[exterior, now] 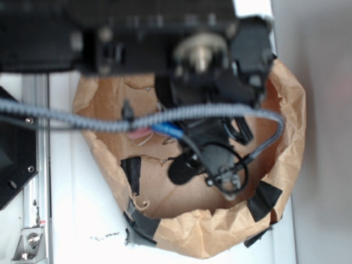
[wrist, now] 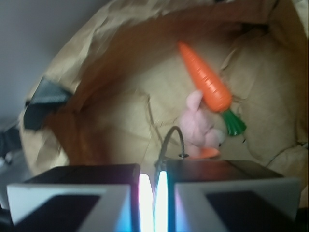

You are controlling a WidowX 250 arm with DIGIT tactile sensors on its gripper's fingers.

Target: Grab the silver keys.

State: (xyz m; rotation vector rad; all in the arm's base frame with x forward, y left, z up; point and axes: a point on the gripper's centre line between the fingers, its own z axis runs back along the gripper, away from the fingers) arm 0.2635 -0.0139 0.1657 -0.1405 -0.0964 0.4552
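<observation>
Silver keys barely show in the exterior view. The arm blocks most of the brown paper bag (exterior: 289, 110), and I cannot pick the keys out from the dark tangle at the gripper (exterior: 223, 179), which hangs low inside the bag near its front right wall. I cannot tell the state of the jaws from this side either. A braided grey cable (exterior: 110, 122) runs across the picture above the bag. Strips of black tape (exterior: 264, 199) patch the bag's crumpled rim, and the bag sits on a white table (exterior: 82, 209).

In the wrist view the gripper (wrist: 153, 193) has its two fingers drawn almost together, with only a thin bright slit between them. A thin wire loop, the ring of the silver keys (wrist: 167, 139), arches up out of that slit and looks pinched there. The key blades themselves are hidden behind the fingers. Beyond the ring, on the bag's (wrist: 96, 96) paper floor, an orange carrot (wrist: 205, 82) lies at a slant with its green top pointing down to the right. A pink plush bunny (wrist: 200, 126) lies against it, just beneath its thick end.
</observation>
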